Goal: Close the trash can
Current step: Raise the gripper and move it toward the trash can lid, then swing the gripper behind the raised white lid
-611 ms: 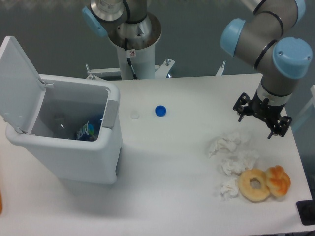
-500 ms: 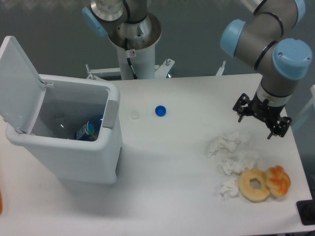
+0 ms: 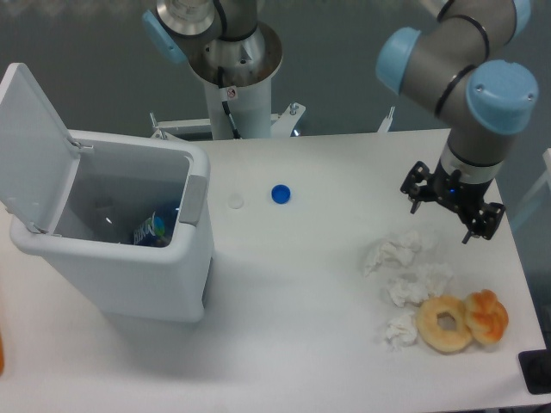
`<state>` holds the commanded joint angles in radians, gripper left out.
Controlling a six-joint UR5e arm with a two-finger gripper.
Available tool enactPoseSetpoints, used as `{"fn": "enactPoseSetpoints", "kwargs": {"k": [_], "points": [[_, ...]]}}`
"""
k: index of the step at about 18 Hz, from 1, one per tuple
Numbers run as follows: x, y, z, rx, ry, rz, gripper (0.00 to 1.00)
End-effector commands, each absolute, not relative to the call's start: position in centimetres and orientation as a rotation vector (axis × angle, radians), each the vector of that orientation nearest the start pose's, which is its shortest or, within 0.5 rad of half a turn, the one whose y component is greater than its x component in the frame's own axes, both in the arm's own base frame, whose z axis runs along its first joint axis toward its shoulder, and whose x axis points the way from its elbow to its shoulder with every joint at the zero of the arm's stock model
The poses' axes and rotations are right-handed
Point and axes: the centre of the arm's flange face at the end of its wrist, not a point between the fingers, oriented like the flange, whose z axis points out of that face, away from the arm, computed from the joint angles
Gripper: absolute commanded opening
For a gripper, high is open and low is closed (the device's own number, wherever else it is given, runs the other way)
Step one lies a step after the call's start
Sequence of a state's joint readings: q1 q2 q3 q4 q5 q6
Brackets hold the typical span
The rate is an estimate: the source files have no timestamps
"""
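The hand (image 3: 446, 205) a little farther left and slightly higher over the table than before.

Large white plastic rectangular trash can (image 3: 129, 275) at table's left edge, upright, hinged lid (image 3: 33, 146) open, rubbish inside.

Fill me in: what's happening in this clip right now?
A single robot arm is meant to close the trash can, but its lid stands open at the table's left with some litter inside. The end effector hangs open and empty over the right side, above crumpled tissues and two pastries, far from the bin. A blue cap lies mid-table.
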<state>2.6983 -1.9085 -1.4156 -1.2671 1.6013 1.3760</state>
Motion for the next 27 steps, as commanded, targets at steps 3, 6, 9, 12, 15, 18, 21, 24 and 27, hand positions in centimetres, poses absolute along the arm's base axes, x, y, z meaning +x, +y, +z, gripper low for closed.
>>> {"fn": "enactPoseSetpoints", "kwargs": {"k": [3, 6, 9, 12, 15, 18, 21, 24, 27], "points": [[-49.8, 37.8, 43.2, -3.144, 0.377, 0.236, 1.00], [-47.4, 36.7, 45.2, -3.172, 0.374, 0.153, 1.00], [-46.0, 36.4, 45.6, -3.186, 0.236, 0.087, 1.00], [-43.8, 38.0, 45.7, -3.181, 0.171, 0.030, 1.00], [-41.3, 38.3, 48.6, -3.119, 0.125, 0.046, 1.00], [-37.8, 39.0, 52.2, -2.994, 0.052, 0.039, 0.90], [-35.7, 39.8, 55.0, -2.903, -0.078, -0.027, 0.52], [-32.3, 41.4, 56.7, -2.856, -0.150, -0.058, 0.13], [-29.7, 41.8, 58.8, -2.764, -0.255, -0.112, 0.03]]}}
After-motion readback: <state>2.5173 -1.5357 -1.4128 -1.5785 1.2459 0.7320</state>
